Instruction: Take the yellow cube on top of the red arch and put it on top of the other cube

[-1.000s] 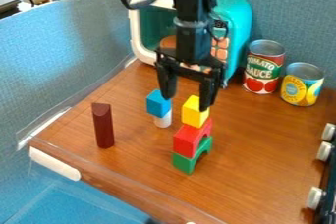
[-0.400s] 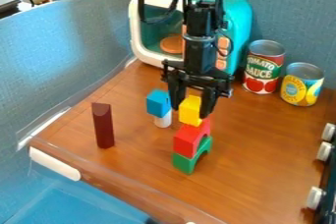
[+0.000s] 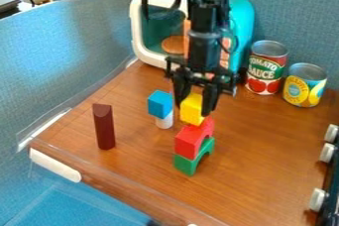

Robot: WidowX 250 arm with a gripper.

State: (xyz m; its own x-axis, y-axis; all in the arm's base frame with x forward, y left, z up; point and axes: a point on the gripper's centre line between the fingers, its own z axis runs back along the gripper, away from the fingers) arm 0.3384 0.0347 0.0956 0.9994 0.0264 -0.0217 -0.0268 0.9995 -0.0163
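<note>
The black gripper (image 3: 196, 107) hangs at the middle of the view, its fingers closed around the sides of the yellow cube (image 3: 191, 109). Directly below that cube is the red arch (image 3: 190, 141); whether the two still touch I cannot tell. The red arch rests on a green arch (image 3: 187, 164). To the left of the gripper, the blue cube (image 3: 159, 104) sits on top of a white cylinder (image 3: 165, 121).
A dark red upright block (image 3: 104, 127) stands at the left. Behind the arm is a teal toy microwave (image 3: 241, 27). Two cans, a red one (image 3: 265, 69) and a yellow one (image 3: 305, 85), stand at the back right. Stove knobs (image 3: 319, 198) line the right edge.
The gripper has come down around the yellow cube and its fingers have drawn together onto it. The yellow cube has shifted slightly left and up in the view.
</note>
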